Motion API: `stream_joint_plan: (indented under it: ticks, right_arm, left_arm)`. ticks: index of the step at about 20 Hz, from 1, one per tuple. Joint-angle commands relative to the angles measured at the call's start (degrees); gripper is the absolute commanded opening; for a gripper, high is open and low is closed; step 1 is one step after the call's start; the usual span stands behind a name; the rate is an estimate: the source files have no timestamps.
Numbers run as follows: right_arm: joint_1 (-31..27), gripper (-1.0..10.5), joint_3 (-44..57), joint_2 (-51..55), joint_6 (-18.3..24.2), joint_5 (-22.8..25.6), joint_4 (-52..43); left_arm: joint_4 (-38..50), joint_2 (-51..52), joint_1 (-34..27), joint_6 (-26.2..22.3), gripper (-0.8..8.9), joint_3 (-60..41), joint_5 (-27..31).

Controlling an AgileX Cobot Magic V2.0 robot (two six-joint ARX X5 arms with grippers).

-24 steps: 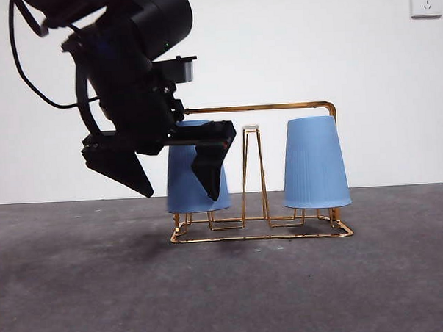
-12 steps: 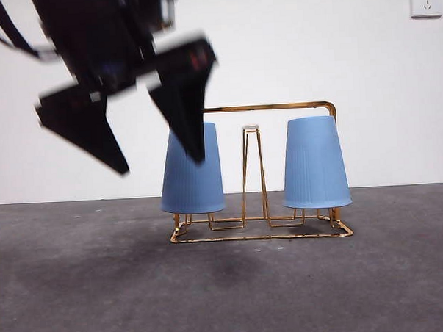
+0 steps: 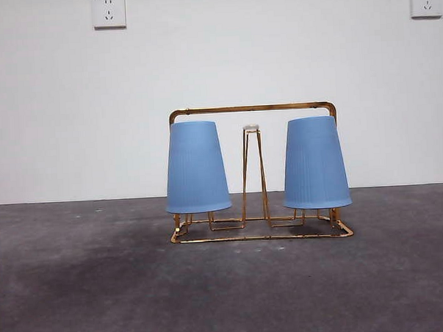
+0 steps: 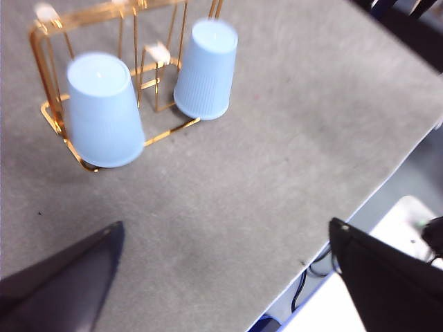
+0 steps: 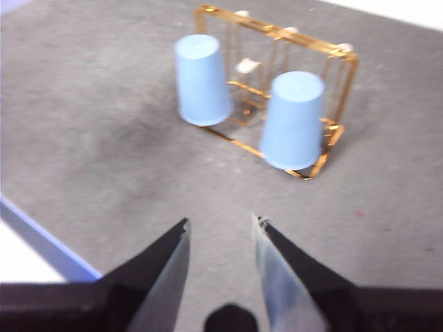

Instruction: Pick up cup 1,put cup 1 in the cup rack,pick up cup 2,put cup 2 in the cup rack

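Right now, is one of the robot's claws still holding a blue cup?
No: in the front view both blue cups, the left cup and the right cup, sit upside down on the cup rack, with no gripper near them.

The left gripper (image 4: 221, 277) shows two black jaws, each a flat, wedge-like blade tapering to a point; one looks matte dark grey where light falls on it, the other is a blocky black slab. The right gripper (image 5: 220, 228) has two black jaws with pale, glossy grey inner faces that narrow to sharp tips. A small rounded black part sits between their bases. Neither shows visible markings or screws.
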State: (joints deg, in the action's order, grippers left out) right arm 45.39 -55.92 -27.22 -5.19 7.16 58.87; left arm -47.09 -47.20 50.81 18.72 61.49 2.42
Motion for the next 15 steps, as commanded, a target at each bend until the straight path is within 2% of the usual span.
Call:
stream_joint_plan:
  ticks: [1,2,3,4,8,15]
  right_arm:
    - [0.0,1.5,0.4,0.1,-1.3,-0.4,-0.1]
    - [0.0,1.1,0.4,0.1,-1.3,-0.9,-0.1]
    - [0.0,0.2,0.4,0.1,-1.3,-2.0,-0.1]
    - [0.0,-0.2,0.4,0.1,-1.3,-3.2,-0.1]
    - [0.0,-0.1,0.4,0.1,-1.3,-6.8,0.0]
    - [0.0,0.0,0.4,0.0,-1.2,-5.9,3.5]
  left_arm:
    - [-0.6,1.7,0.2,0.8,2.02,-0.2,0.1]
    - [-0.7,2.2,0.2,0.8,0.62,-0.2,0.1]
    - [-0.7,2.5,0.2,0.8,-0.2,-0.2,0.1]
    - [-0.9,2.6,0.2,0.8,-0.06,-0.2,0.1]
    - [-0.9,2.6,0.2,0.7,-0.06,-0.2,0.1]
    - [-1.0,2.6,0.1,0.0,-0.05,-0.2,0.1]
